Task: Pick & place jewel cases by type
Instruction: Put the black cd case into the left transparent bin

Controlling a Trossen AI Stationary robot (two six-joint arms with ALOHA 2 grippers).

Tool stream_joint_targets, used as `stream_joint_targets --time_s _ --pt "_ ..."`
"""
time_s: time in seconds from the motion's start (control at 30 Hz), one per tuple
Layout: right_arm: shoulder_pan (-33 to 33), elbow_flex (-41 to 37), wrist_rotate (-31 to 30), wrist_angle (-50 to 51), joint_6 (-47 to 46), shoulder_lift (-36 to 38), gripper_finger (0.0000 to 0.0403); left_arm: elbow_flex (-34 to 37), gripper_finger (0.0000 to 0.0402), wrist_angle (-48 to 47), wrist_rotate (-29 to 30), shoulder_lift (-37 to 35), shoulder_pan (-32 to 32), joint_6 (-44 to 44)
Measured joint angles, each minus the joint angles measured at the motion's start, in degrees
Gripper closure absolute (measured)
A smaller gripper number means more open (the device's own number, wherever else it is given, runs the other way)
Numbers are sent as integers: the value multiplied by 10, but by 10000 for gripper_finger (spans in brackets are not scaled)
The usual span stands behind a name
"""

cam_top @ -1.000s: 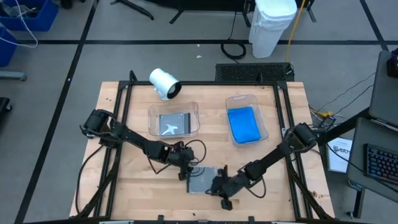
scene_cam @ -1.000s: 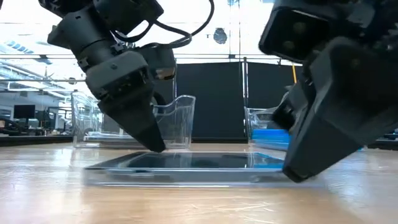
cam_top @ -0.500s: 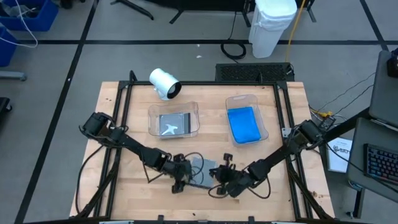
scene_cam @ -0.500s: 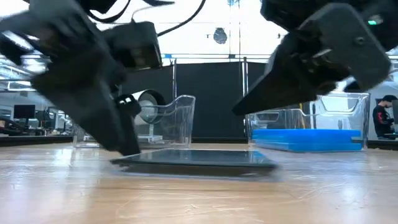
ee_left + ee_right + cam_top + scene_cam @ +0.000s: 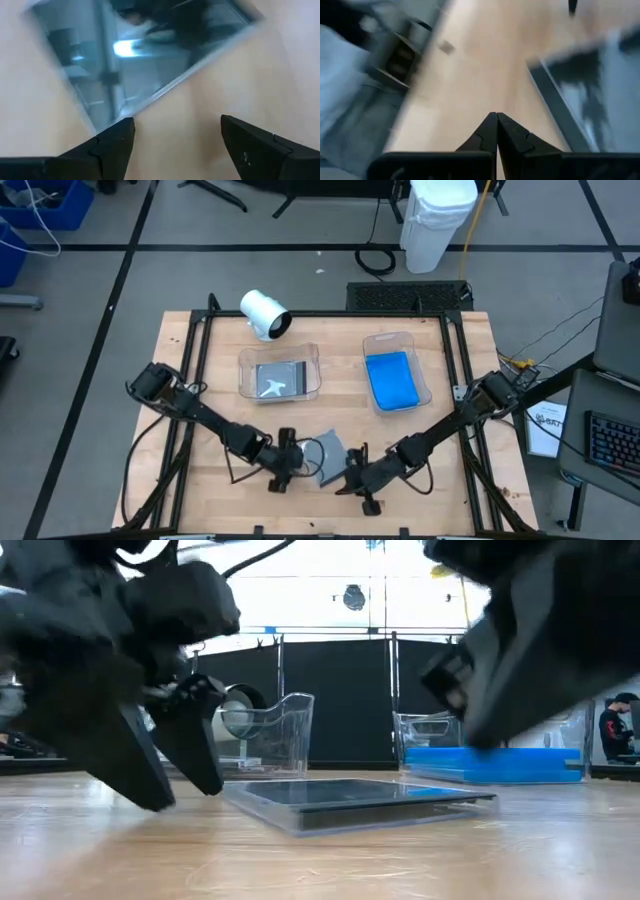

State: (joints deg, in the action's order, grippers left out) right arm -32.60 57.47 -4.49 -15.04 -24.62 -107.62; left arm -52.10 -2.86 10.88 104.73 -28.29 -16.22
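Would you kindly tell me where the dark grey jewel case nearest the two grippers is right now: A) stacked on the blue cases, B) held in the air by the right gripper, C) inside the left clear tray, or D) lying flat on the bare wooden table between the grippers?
D: the dark grey jewel case lies flat on the table, between the open left gripper and the shut right gripper, held by neither.

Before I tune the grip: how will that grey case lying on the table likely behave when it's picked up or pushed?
The grey case looks thin, flat and rigid, so probably stiff and light. It lies flat on the smooth wooden table, so a push would likely slide or spin it, not tip it. Its glossy face reflects light in the left wrist view, so the open left gripper may slip; the plastic could crack if squeezed.
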Motion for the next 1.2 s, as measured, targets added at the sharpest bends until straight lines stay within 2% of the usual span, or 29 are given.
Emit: stream_joint_targets --time_s 0.1,0.23,0.53,0.8,1.03,1.2 --pt "0 0 -28 45 -31 -9 403 -2 105 -44 48 -3 15 -8" --pt "6 1 -31 67 -51 -23 403 -2 105 -60 59 -3 45 -15" --pt "8 1 -117 98 -49 -25 403 -2 105 -56 -21 -3 75 -85" --pt "3 1 -138 110 -51 -25 403 -1 105 -20 -55 -3 23 -109" --pt "-3 0 -153 110 -51 -25 403 0 105 28 -90 -1 -35 -61" --pt "-1 0 -148 106 -26 -26 403 -5 105 9 -67 -7 -59 6"
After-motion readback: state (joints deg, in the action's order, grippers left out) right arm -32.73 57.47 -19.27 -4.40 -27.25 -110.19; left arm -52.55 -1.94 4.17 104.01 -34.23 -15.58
